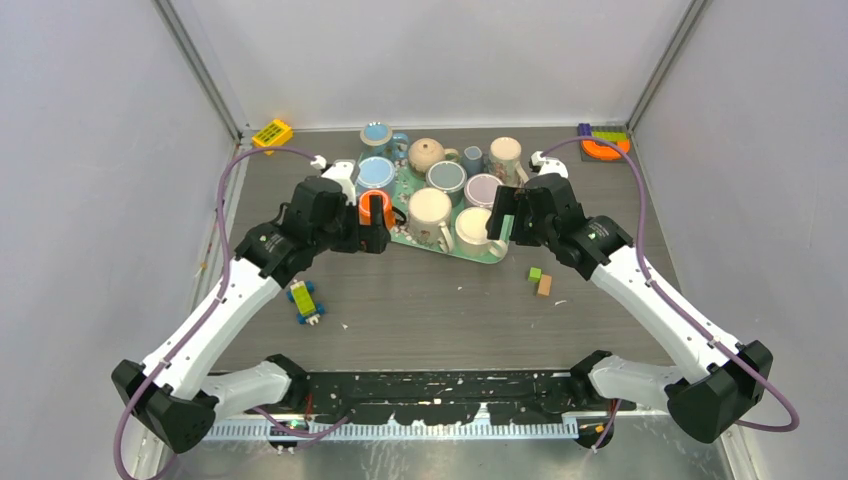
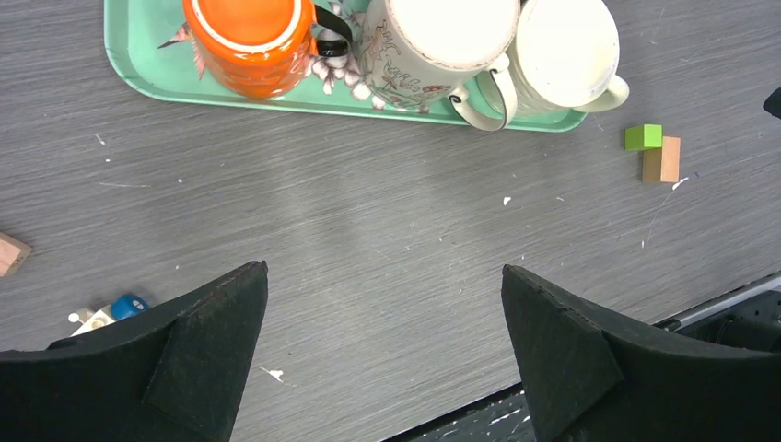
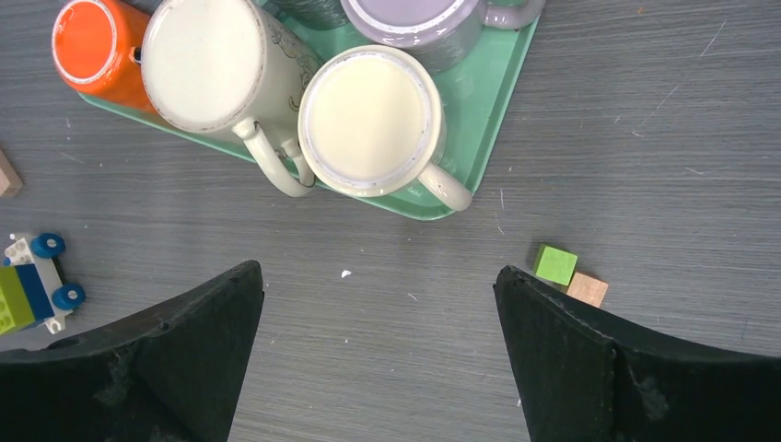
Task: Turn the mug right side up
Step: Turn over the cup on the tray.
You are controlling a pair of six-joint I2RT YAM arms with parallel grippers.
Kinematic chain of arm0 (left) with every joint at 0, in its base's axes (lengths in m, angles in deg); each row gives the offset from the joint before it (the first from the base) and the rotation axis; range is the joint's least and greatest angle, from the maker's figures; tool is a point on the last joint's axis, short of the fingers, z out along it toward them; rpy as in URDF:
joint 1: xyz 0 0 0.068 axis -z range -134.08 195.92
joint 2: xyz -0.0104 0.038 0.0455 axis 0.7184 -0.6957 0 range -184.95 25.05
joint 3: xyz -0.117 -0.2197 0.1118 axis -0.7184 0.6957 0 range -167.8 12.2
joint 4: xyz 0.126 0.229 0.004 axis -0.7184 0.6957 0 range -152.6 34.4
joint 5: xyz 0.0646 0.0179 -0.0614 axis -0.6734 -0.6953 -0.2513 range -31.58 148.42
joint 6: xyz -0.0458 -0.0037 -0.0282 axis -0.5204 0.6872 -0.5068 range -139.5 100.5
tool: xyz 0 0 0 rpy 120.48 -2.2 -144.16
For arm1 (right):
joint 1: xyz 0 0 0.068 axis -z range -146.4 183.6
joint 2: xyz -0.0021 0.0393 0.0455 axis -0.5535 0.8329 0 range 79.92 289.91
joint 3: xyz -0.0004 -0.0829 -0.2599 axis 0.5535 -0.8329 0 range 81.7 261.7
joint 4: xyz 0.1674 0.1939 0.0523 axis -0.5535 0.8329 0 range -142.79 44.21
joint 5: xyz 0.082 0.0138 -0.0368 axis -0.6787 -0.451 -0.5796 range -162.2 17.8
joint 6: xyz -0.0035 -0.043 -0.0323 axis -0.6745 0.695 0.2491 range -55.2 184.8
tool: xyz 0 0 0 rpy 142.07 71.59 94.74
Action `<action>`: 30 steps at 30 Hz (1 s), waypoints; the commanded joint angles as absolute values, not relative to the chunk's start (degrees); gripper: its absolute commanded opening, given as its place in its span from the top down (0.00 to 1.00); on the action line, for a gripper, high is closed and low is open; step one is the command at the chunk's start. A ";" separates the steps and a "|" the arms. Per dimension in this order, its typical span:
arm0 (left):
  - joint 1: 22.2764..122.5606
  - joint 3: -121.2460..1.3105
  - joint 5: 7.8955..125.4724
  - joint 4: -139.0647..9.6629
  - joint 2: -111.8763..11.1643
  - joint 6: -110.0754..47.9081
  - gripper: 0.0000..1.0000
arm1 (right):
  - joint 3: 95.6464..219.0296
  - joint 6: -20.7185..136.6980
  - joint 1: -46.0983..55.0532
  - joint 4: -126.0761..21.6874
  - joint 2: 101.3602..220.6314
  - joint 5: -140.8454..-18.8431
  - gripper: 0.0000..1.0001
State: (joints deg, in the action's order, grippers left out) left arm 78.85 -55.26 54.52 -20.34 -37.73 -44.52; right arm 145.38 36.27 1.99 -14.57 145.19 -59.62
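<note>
A mint green tray (image 1: 493, 255) at the table's middle holds several mugs, all seemingly base up. At its near edge stand an orange mug (image 1: 376, 205), a white floral mug (image 1: 430, 210) and a cream mug (image 1: 472, 228). All three show in the left wrist view: orange (image 2: 249, 41), floral (image 2: 433, 41), cream (image 2: 564, 51). They also show in the right wrist view: orange (image 3: 92, 46), floral (image 3: 207, 60), cream (image 3: 370, 120). My left gripper (image 1: 374, 236) is open and empty, just in front of the orange mug, over bare table (image 2: 381, 269). My right gripper (image 1: 500, 226) is open and empty beside the cream mug (image 3: 376, 269).
A green block (image 1: 535, 273) and a tan block (image 1: 544, 286) lie right of the tray's near corner. A toy car (image 1: 306, 300) lies at the near left. A yellow toy (image 1: 272, 132) and an orange and purple toy (image 1: 605, 146) sit in the back corners. Walls close in three sides.
</note>
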 commanded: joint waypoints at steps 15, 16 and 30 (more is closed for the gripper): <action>78.78 -53.04 57.17 -20.10 -34.82 -42.76 0.00 | 143.18 38.12 2.01 -17.82 148.09 -57.60 0.00; 78.76 -52.94 57.23 -20.10 -34.85 -42.65 0.00 | 142.69 38.28 2.04 -18.65 148.27 -57.73 0.00; 78.71 -53.89 59.99 -19.12 -36.17 -41.81 0.00 | 139.94 50.66 5.19 -33.42 160.63 -66.08 0.03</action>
State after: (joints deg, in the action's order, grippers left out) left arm 78.85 -52.86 57.28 -19.42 -36.51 -43.01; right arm 140.27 45.76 4.17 -25.83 159.14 -63.27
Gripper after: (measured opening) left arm 0.996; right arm 0.971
